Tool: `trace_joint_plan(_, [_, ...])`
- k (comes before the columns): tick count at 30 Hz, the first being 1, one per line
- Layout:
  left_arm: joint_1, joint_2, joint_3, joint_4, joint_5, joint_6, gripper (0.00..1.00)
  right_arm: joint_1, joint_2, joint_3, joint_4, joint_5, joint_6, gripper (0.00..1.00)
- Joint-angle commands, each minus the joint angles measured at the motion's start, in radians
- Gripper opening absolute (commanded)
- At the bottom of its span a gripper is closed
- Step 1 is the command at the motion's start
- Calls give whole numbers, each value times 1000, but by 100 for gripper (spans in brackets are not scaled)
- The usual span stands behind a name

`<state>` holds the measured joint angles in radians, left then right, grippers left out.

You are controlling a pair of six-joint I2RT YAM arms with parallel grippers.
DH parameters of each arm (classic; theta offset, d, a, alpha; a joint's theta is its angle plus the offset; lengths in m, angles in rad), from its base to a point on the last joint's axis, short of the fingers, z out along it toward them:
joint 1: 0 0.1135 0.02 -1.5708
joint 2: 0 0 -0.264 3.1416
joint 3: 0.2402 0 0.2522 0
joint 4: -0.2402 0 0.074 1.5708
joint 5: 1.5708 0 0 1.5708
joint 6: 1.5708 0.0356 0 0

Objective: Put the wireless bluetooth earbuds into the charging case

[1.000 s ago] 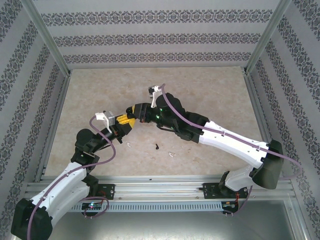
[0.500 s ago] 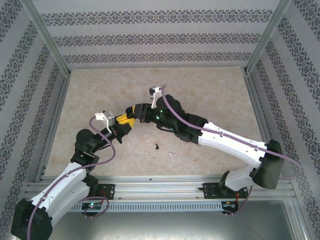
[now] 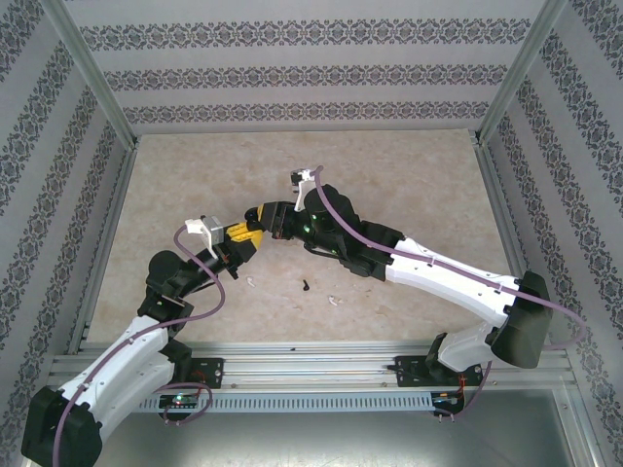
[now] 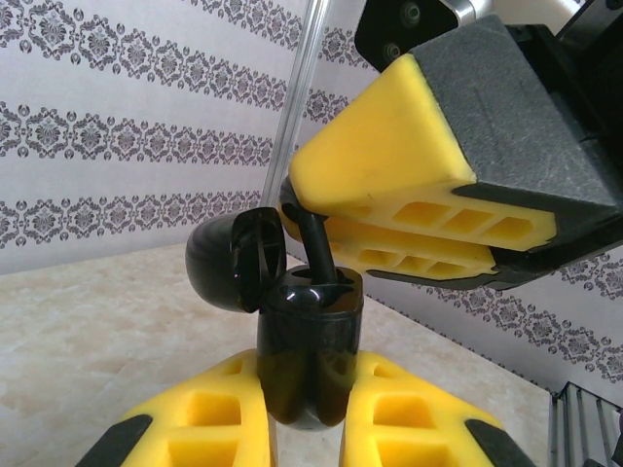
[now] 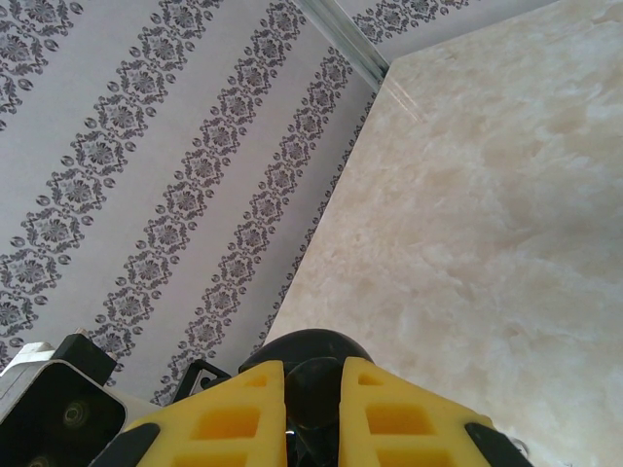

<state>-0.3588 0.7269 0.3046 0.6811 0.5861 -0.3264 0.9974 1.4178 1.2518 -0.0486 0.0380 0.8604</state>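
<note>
A black charging case (image 4: 310, 341) stands upright with my left gripper (image 4: 307, 394) shut on its lower body. Its round lid (image 4: 229, 263) hangs open to the left. My right gripper (image 5: 311, 389) is shut on a black earbud (image 4: 316, 248), whose stem reaches down into the case's open top. In the right wrist view the earbud (image 5: 313, 394) sits dark between the yellow fingers. In the top view the left gripper (image 3: 243, 238) and the right gripper (image 3: 265, 216) meet above the middle of the table.
Loose on the beige table (image 3: 409, 185) in front of the grippers lie a white earbud (image 3: 250, 282), a black earbud (image 3: 306, 285) and another white earbud (image 3: 336, 300). Patterned walls close in the back and both sides.
</note>
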Motion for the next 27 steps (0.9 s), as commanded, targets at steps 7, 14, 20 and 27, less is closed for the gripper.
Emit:
trace_joint_plan(7, [-5, -4, 5, 34, 3, 6, 0, 4, -9, 41, -16, 11, -26, 16])
trace_joint_plan(14, [-5, 3, 8, 35, 3, 7, 0, 4, -4, 52, -17, -4, -26, 16])
trace_joint_plan(20, [-5, 9, 13, 34, 2, 10, 0, 8, 1, 51, -16, -14, -18, 16])
trace_joint_plan(27, [-5, 15, 16, 40, 2, 9, 0, 10, 7, 54, -29, -13, -26, 16])
